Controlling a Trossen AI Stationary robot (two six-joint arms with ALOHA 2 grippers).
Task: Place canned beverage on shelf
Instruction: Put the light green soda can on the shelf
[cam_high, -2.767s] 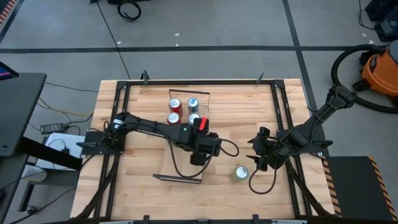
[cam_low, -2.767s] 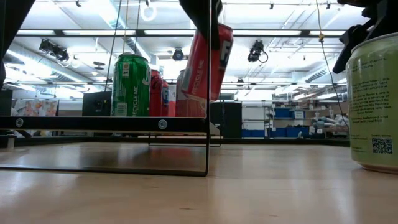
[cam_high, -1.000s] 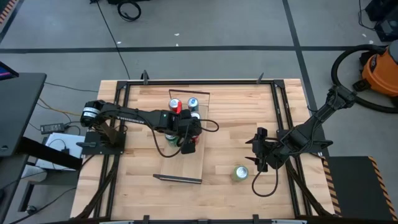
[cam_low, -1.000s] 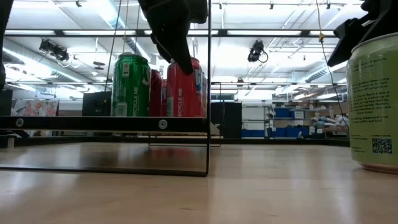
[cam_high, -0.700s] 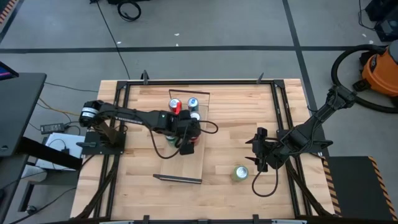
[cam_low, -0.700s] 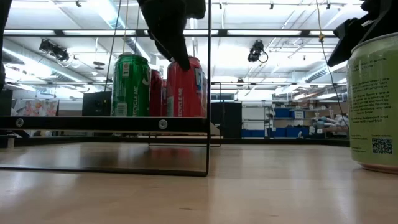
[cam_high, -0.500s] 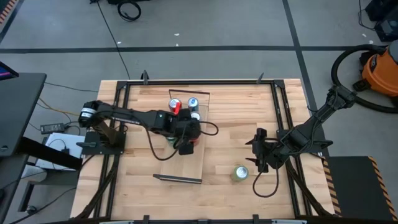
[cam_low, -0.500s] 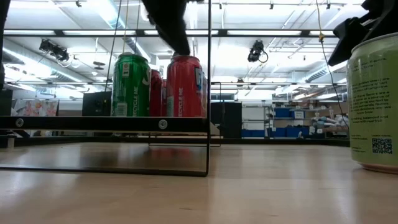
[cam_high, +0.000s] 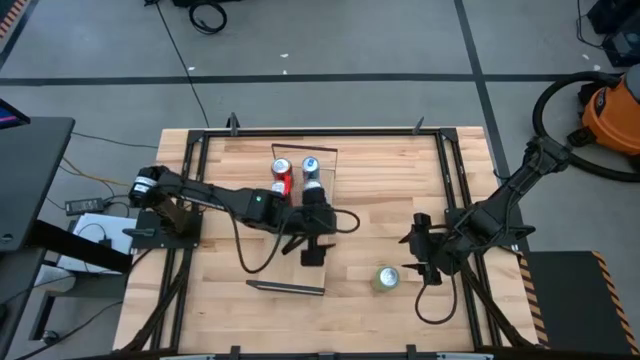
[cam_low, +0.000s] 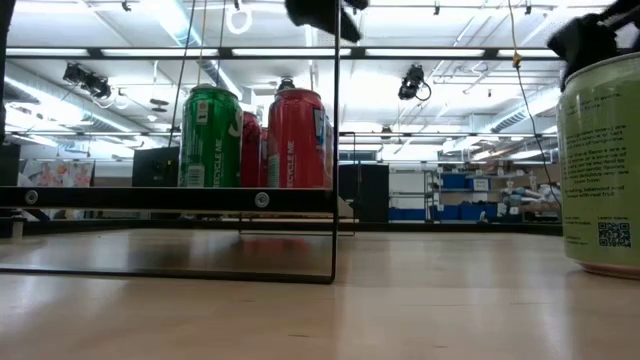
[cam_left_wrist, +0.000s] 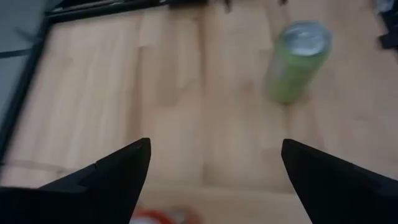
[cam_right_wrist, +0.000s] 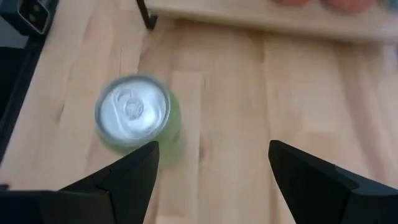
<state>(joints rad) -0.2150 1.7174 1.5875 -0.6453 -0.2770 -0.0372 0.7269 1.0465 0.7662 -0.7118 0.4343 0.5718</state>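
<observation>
The shelf is a narrow light-wood plank with black end rails, lying from the table's far side toward its near side. On it stand a red can, a green can and more cans behind them, all upright on their bases. My left gripper hangs open and empty above the shelf, nearer the front edge than the cans; its fingers are spread in the left wrist view. A light-green can stands upright on the tabletop. My right gripper is open and empty just beside and above it.
The light-green can also shows in the left wrist view, the right wrist view and the low view. The black table frame runs along the table's sides. Bare wood lies between the shelf and the light-green can.
My left gripper has let go of the red can and risen off it. The red can stays upright on the shelf beside the green one. My right gripper has shifted slightly by the light-green can.
</observation>
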